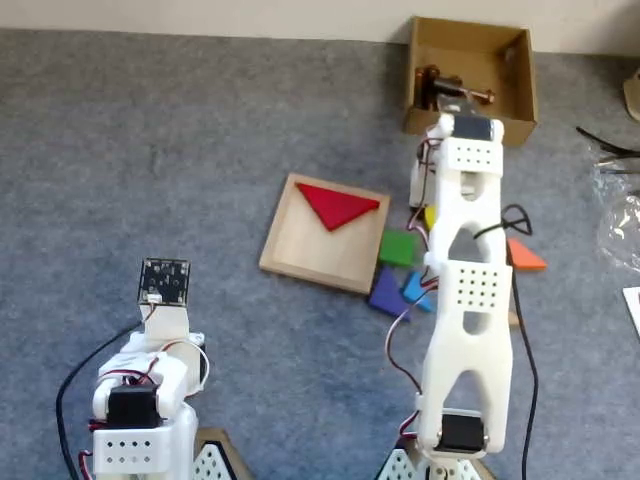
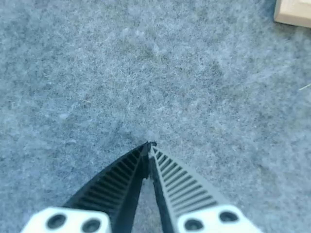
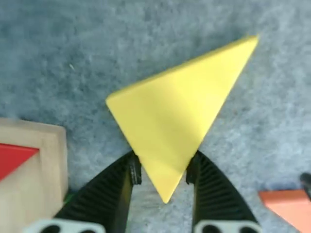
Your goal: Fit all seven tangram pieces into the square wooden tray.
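Right pincer (image 3: 163, 161): closed on one corner of the yellow triangle (image 3: 180, 107), with a ribbed black finger (image 3: 116, 187) pressed to each side. The piece is flat, smooth and matte, and sits just off the tray's corner over the fuzzy grey carpet (image 1: 150, 130). I cannot tell whether it is lifted or resting.

Left pincer (image 2: 148, 145): ribbed fingers closed tip to tip, gripping nothing. It is over bare carpet, well apart from the pieces.

Tray (image 1: 318, 252): square, pale wood, raised rim, lying rotated on the carpet. It contains one piece – the red triangle (image 1: 337, 205) – lying against the rim at the far corner.

Loose on the carpet by the tray's right edge:
- green square (image 1: 397, 248), just beside the rim
- purple piece (image 1: 385, 292) and blue piece (image 1: 414, 290), touching each other, near the tray's near-right corner
- orange triangle (image 1: 525, 258), on the far side of the right arm, apart from the others

Cardboard box (image 1: 520, 70): open-topped, at the far edge of the carpet – brownish items inside, too small to identify.
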`<state>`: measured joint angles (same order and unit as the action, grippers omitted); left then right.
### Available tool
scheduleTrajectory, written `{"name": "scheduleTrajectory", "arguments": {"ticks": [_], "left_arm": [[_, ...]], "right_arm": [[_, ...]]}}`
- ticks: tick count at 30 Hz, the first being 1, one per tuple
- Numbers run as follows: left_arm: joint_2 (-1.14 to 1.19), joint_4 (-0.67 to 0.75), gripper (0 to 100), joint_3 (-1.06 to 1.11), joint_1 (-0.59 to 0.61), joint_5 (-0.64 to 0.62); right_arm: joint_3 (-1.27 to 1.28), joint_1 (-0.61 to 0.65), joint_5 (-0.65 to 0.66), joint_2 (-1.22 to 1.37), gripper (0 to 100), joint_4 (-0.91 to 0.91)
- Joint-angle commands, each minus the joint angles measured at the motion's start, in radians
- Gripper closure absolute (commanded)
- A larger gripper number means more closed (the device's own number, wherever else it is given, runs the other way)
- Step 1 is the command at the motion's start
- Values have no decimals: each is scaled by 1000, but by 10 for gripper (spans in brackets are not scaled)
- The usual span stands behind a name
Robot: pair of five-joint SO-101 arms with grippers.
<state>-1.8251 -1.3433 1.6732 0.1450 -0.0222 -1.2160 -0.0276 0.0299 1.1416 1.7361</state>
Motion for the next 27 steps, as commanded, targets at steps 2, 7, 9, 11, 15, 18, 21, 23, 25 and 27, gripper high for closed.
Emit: {"name": "scheduleTrajectory", "arguments": {"ticks": [2, 7, 9, 11, 15, 18, 21, 23, 25, 27], "left_arm": [[-5, -5, 993, 22, 13, 6], [-5, -5, 993, 22, 13, 6], [-5, -5, 993, 22, 13, 6], [-5, -5, 993, 22, 13, 6], [-5, -5, 993, 22, 13, 6], [-5, -5, 993, 22, 13, 6], [-5, -5, 993, 22, 13, 6], [-5, -5, 993, 22, 13, 6], [-5, -5, 993, 22, 13, 6], [-5, -5, 993, 22, 13, 6]], "right_arm": [[-31, -70, 15, -16, 959, 22], [-31, -111, 15, -19, 967, 21], [-33, -128, 15, -21, 967, 21], [-33, -142, 15, -21, 967, 21], [-27, -162, 15, -19, 971, 22], [-25, -157, 15, -12, 971, 22], [-22, -154, 15, -8, 971, 22], [-22, -154, 15, -10, 971, 22], [-22, -159, 14, -10, 971, 22], [-22, -160, 14, -10, 973, 24]]}}
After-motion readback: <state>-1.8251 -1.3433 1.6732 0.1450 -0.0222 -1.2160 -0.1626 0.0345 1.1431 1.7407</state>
